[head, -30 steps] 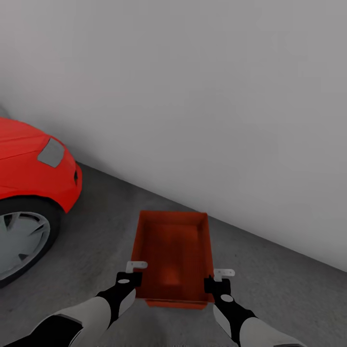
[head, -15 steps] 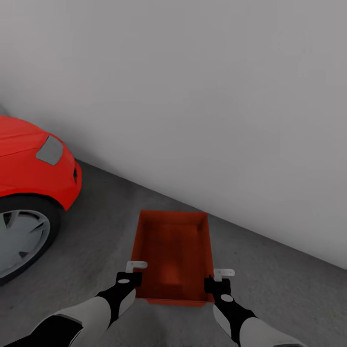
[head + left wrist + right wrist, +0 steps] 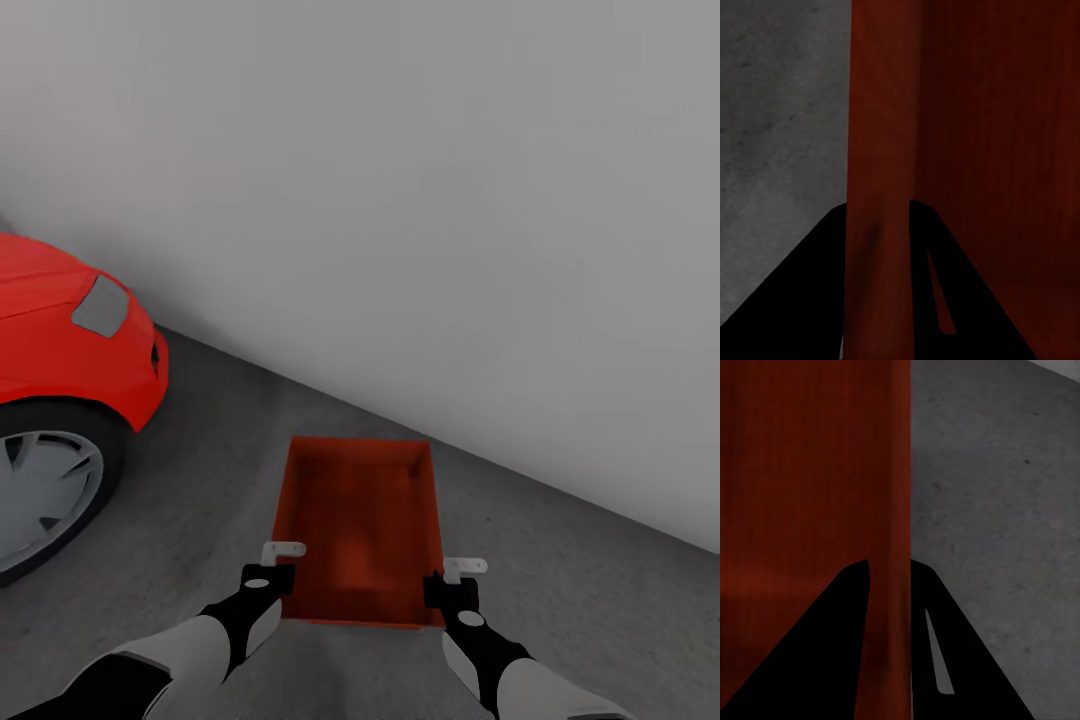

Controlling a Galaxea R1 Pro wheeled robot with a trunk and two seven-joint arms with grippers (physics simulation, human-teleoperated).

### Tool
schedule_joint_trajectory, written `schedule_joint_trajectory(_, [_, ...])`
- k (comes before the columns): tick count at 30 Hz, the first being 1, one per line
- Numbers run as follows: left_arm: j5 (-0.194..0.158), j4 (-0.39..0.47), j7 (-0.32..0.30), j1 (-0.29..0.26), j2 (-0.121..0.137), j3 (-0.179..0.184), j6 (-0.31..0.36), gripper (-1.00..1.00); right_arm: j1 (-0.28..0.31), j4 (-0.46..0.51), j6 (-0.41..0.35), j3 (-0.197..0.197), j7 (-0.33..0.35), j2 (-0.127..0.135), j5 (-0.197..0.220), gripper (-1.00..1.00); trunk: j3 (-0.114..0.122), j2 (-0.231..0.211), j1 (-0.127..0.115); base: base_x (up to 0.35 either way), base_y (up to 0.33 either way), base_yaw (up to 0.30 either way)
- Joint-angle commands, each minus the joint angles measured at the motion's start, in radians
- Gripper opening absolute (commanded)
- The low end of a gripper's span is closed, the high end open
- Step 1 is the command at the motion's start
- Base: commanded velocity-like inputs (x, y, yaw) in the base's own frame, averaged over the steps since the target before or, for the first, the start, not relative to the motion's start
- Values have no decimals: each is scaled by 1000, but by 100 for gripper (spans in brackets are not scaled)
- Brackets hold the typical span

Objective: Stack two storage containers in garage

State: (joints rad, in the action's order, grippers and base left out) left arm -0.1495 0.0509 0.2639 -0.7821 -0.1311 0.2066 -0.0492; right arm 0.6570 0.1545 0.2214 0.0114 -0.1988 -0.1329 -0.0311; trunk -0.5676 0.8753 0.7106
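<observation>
**Garage floor, one box in both pincers**

Grey concrete floor (image 3: 600, 600) runs to a white wall (image 3: 450, 200), with a red car (image 3: 60, 340) off to the left. One storage container (image 3: 360, 530) is carried low and level before the robot, open side up. The left pincer (image 3: 877, 217) clamps its left wall; the right pincer (image 3: 889, 577) clamps its right wall. To set it down well, I'd lower both arms evenly, keep it flat, and release only once it rests on the other container beneath it.
</observation>
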Motion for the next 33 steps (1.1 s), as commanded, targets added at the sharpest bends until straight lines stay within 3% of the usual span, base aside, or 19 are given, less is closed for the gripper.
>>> schedule_joint_trajectory(1, [-15,-3,21,0,21,-24,-4,-100,1,22,6,-36,9,-1,-16,-100,-1,1,0,0,0,0])
schedule_joint_trajectory(33, [-24,-6,23,0,18,-26,-4,-100,1,21,6,-36,9,-1,-16,-100,-7,15,8,0,0,0])
